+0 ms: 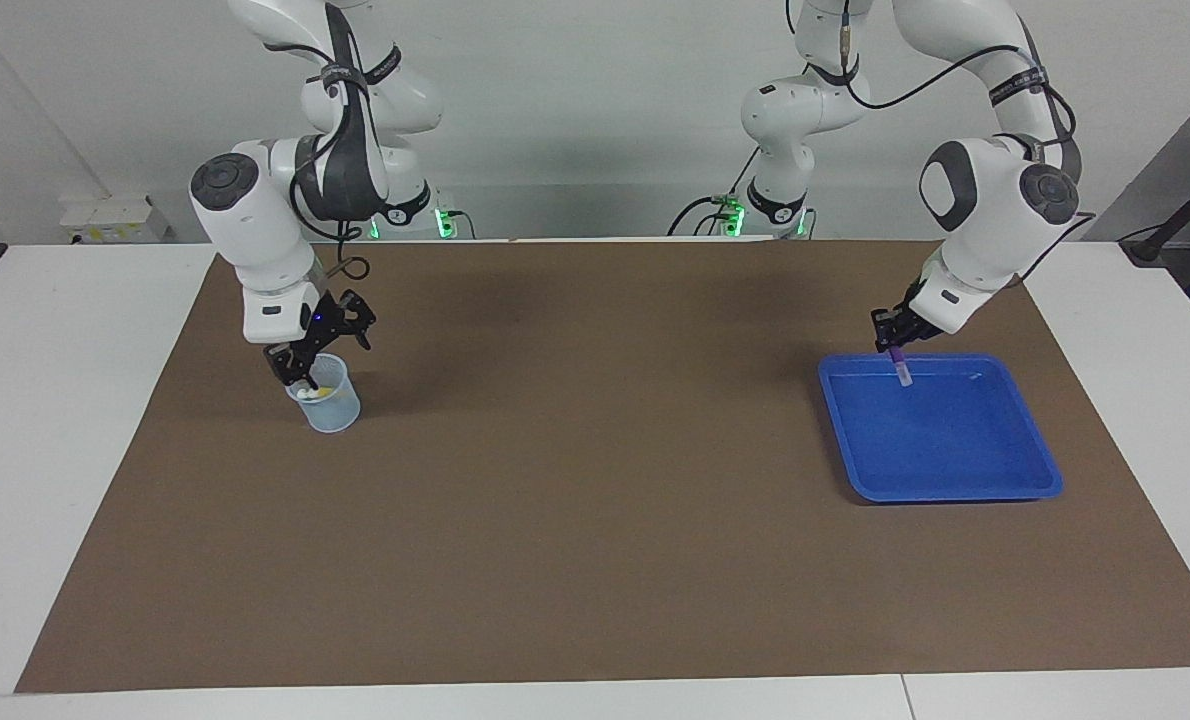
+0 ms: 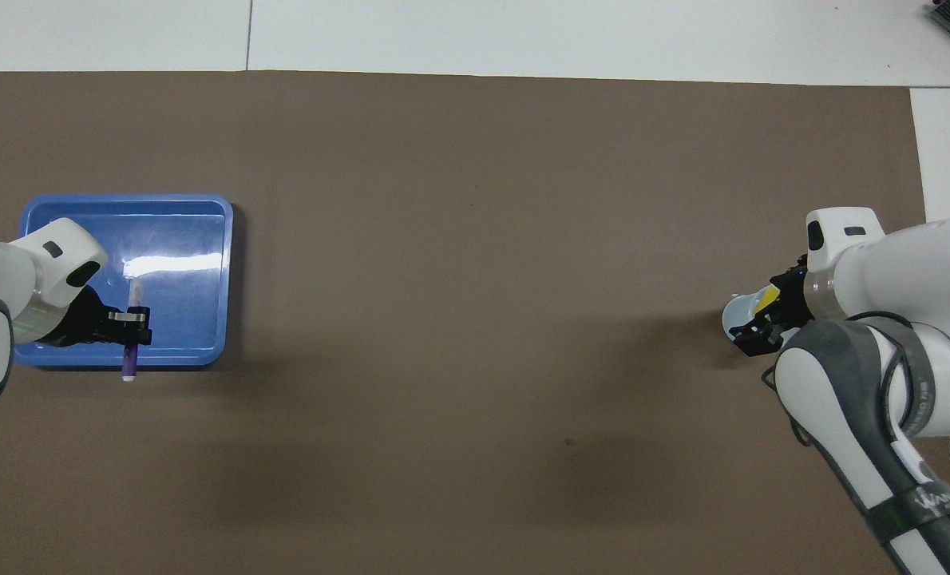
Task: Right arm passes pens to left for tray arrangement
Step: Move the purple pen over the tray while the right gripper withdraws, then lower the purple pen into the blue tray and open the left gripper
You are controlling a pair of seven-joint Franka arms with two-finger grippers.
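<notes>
While purple pen point(image 1: 897, 366) hangs roughly level over blue tray point(image 1: 955, 470), left gripper point(image 1: 893, 336) pinches it tight around its middle. Pen's pale end points into tray, near rim closest to robots. Right gripper point(image 1: 300, 378) sits at mouth of pale cup point(image 1: 330, 405), fingers spread wide, holding nothing. Something yellow lies low inside cup, just under that gripper. Cup and tray well apart on brown mat point(image 1: 595, 520).
</notes>
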